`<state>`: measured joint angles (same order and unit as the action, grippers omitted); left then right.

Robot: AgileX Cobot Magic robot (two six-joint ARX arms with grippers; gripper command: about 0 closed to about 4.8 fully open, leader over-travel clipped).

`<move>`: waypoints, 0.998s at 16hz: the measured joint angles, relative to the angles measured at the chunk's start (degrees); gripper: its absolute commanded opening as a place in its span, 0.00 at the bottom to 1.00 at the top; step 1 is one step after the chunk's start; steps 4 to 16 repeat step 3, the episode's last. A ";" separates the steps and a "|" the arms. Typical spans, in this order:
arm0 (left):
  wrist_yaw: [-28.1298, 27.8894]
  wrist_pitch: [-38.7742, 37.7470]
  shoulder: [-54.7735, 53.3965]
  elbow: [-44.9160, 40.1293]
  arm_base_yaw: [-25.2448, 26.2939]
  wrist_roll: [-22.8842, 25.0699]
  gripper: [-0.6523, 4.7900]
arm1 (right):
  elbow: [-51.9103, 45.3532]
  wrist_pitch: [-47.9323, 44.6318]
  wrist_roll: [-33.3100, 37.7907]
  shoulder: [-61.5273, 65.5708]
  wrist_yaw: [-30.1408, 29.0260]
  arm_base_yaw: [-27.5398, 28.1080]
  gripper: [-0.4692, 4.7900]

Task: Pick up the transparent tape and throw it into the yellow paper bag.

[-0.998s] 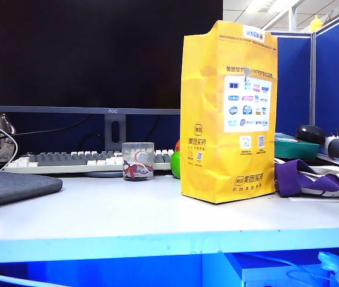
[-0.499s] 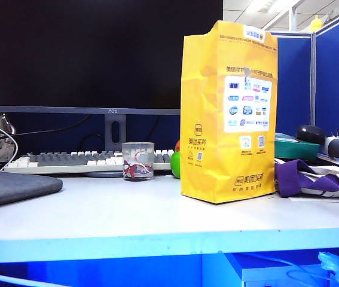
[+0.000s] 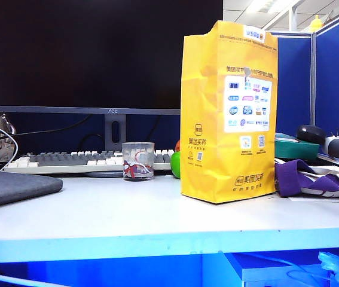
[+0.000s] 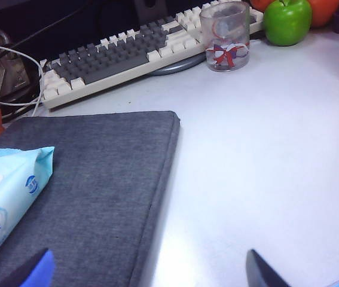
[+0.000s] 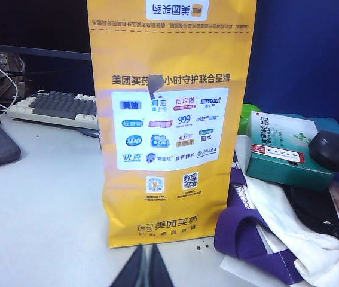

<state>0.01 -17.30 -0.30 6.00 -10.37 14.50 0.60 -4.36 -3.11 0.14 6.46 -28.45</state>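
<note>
I see no transparent tape. My left end effector (image 4: 148,269) hovers wide open and empty over the grey fabric pad (image 4: 91,191); the right end effector (image 5: 146,267), pinched shut and empty, faces the tall yellow paper bag (image 5: 169,119) standing upright to receive it.

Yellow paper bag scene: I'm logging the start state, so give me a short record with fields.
yellow paper bag: upright on table, right of clear cup
transparent tape: not seen in any view
left gripper: jaws open, over grey pad edge
right gripper: jaws shut, low before the bag's front
</note>
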 measured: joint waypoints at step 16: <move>-0.02 -0.04 0.00 0.00 0.00 0.00 0.90 | 0.00 0.00 0.00 0.00 0.00 -0.04 0.13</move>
